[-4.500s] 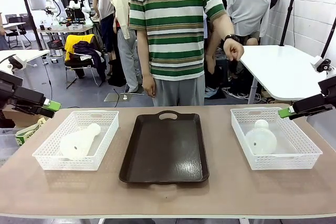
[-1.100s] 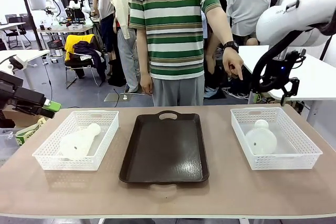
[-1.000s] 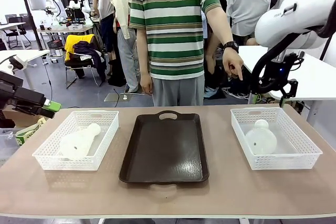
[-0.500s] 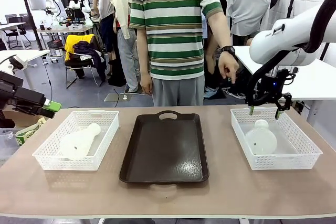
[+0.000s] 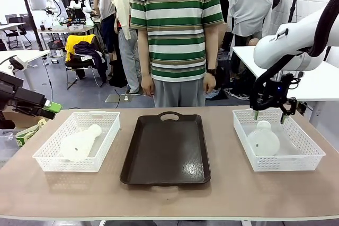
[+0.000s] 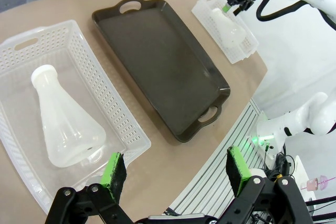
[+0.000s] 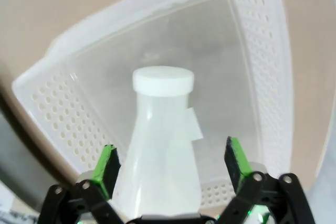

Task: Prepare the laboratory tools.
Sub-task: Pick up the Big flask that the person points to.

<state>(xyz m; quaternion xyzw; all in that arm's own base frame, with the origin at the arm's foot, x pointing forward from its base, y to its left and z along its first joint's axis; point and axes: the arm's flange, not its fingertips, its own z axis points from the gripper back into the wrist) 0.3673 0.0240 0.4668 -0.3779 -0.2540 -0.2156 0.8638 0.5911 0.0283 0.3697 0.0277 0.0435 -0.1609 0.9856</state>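
From the front, my right end effector (image 5: 269,116) hangs just above the right flask (image 5: 263,140) in the right basket (image 5: 312,158). Its wrist view adds that the pads (image 7: 107,163) are spread wide either side of the neck, not touching. My left end effector (image 6: 175,171), also wide, looks down on the left flask (image 6: 65,124), which lies on its side in the left basket (image 6: 131,129).

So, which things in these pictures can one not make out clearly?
1. Right wrist view: the base of the right flask is cut off by the bottom edge, behind the right gripper.
2. Same view: the pale patch on that flask is too blurred to read.
3. Left wrist view: one end of the left basket runs off the left edge and behind the left gripper.
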